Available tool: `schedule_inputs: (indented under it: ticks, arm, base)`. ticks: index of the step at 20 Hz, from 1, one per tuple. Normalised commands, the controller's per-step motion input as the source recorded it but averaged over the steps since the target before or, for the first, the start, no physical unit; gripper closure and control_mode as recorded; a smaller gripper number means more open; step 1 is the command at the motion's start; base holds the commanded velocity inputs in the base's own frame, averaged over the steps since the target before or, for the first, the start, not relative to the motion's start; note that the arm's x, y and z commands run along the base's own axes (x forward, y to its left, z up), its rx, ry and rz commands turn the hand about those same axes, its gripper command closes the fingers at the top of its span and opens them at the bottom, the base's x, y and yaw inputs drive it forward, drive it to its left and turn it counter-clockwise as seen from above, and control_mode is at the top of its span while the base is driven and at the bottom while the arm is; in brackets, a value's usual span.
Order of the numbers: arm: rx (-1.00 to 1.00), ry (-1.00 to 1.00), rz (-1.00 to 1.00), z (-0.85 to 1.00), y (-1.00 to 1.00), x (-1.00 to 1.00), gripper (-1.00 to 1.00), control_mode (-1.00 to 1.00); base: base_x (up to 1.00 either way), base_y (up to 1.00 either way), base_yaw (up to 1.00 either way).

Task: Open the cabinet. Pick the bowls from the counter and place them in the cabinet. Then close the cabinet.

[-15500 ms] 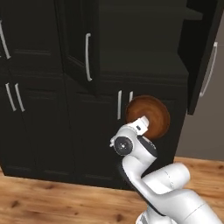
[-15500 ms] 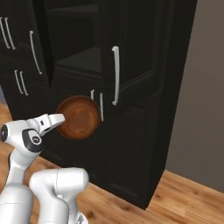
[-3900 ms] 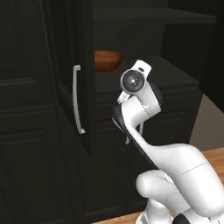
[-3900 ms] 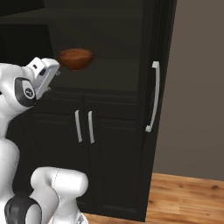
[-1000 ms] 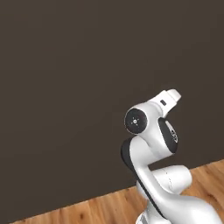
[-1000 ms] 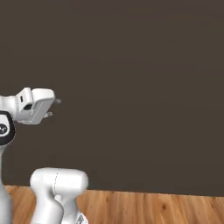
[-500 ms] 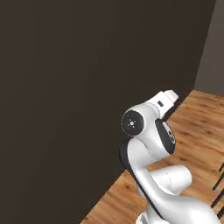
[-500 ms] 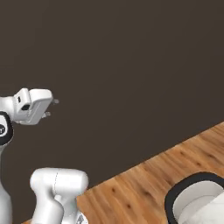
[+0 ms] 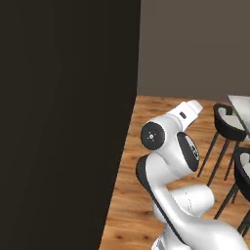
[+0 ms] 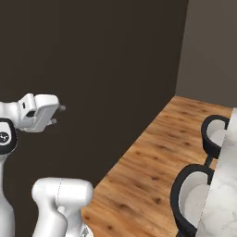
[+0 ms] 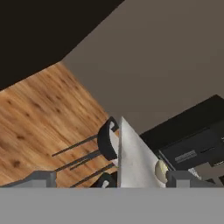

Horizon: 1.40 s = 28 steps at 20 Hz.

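My gripper (image 10: 58, 115) hangs open and empty in mid-air, held out in front of a flat dark panel (image 10: 92, 69). In the left base view the hand (image 9: 189, 109) points away towards the far right. Through the hand view, the two finger tips (image 11: 43, 178) stand wide apart with nothing between them. Beyond them lies a white counter (image 11: 131, 159) with one pale cream bowl (image 11: 160, 170) on it, far from the gripper. The cabinet is out of view.
Black stools (image 10: 193, 196) (image 9: 226, 122) stand on the wood floor (image 10: 148, 162) along the pale counter edge (image 10: 224, 190). A grey wall (image 9: 195, 44) closes the far end. Dark appliances (image 11: 192, 140) sit behind the counter in the hand view.
The whole picture has swung: the base has turned, sliding the dark panel leftward and bringing floor, stools and counter into sight. The gripper has stayed open and empty.
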Motion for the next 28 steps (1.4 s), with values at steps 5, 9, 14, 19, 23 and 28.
schedule_inputs:
  ticks: [5,9,14,19,23,28]
  arm:
    - [0.00,0.00,0.00,0.00,0.00,0.00,-1.00,1.00]
    - [0.00,0.00,0.00,0.00,0.00,0.00,-1.00,1.00]
    - [0.00,0.00,0.00,0.00,0.00,0.00,-1.00,1.00]
    - [0.00,0.00,0.00,0.00,0.00,0.00,-1.00,1.00]
    - [0.00,0.00,0.00,0.00,0.00,0.00,-1.00,1.00]
    - [0.00,0.00,0.00,0.00,0.00,0.00,-1.00,1.00]
  base:
    - [1.00,0.87,-0.39]
    - [1.00,0.40,-0.24]
    - [1.00,0.24,-0.25]
    - [1.00,0.00,-0.32]
    - [1.00,0.00,-0.38]
    - [1.00,-0.02,-0.46]
